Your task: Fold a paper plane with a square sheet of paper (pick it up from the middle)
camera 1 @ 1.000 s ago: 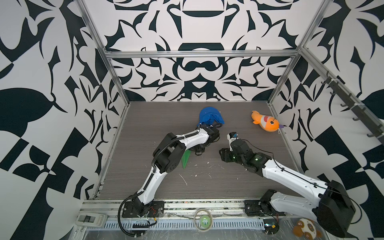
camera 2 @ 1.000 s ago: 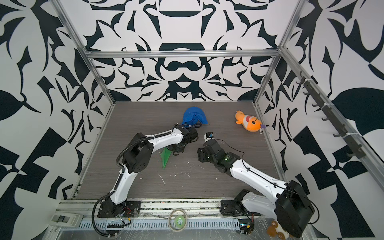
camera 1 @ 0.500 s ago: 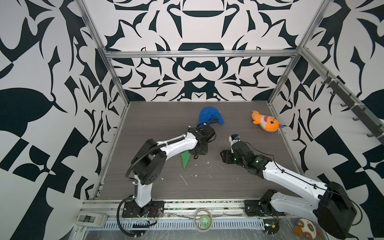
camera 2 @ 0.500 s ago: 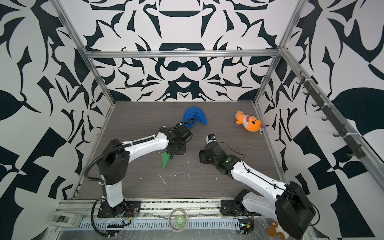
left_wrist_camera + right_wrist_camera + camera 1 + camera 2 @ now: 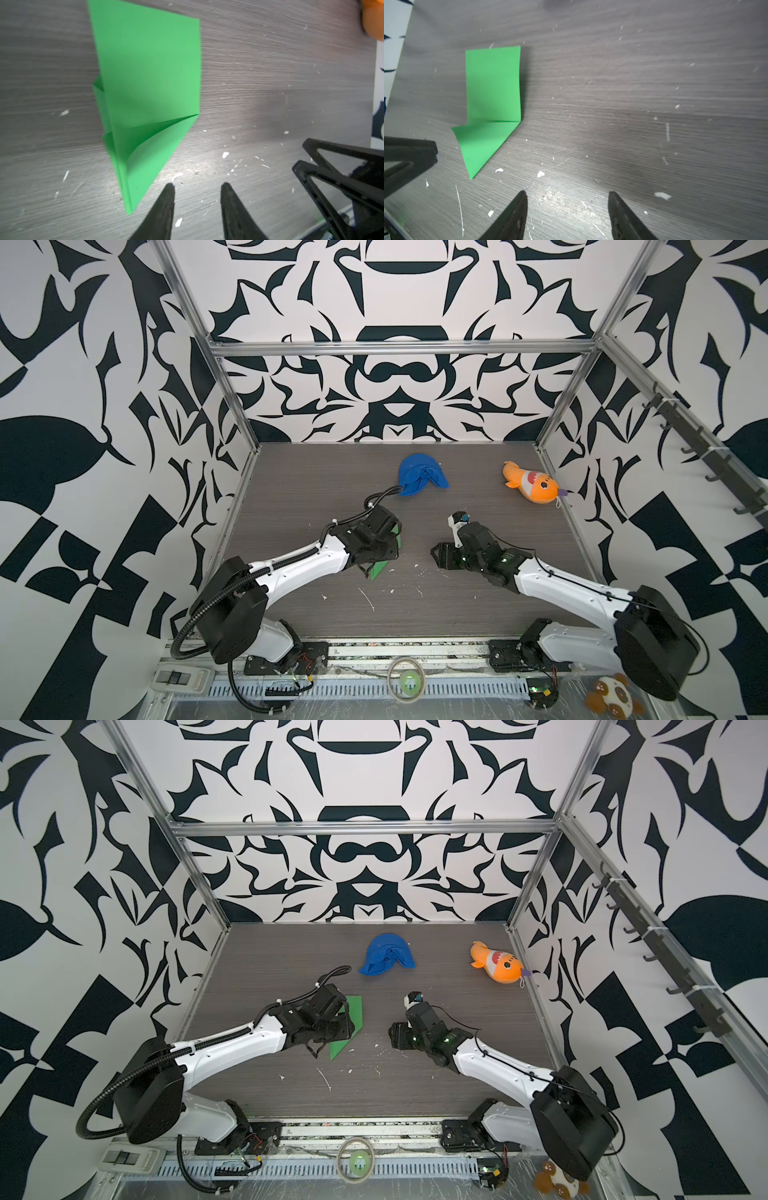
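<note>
Compared with a second ago, the left arm is drawn back toward the near left, so that more of the paper plane (image 5: 355, 1013) is uncovered; the right arm is found almost unmoved. The left gripper (image 5: 197, 185) is held with its fingers parted and nothing between them, just beside the plane's pointed near end. The plane, only half folded, is laid on the table (image 5: 291, 497) left of centre, with one flap lifted off the surface. It is judged light, thin, easily creased and easily slid. A hold is best taken along the layered centre ridge, not on the loose flap. Well to the right, the right gripper (image 5: 567, 193) is spread wide and empty. The blue cloth (image 5: 419, 479) and orange plush fish (image 5: 532, 489) are set well apart at the far side.
</note>
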Robot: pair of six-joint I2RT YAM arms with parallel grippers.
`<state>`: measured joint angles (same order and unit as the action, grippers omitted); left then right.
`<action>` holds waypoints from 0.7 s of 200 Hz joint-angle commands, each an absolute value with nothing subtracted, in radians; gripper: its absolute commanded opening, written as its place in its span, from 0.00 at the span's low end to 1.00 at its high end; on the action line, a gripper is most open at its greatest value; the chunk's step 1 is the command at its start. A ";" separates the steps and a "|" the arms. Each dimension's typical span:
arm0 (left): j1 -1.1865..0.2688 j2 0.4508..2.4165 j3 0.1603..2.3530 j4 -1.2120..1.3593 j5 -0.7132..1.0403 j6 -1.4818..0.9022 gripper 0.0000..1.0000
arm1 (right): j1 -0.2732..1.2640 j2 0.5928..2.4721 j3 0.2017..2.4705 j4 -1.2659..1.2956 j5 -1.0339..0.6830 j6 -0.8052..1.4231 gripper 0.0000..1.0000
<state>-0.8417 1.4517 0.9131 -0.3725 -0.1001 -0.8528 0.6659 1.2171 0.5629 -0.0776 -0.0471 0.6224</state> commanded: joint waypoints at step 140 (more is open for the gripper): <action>-0.781 1.633 0.877 -0.351 -0.240 -0.920 0.11 | 0.661 1.417 0.658 0.080 -0.286 0.654 0.64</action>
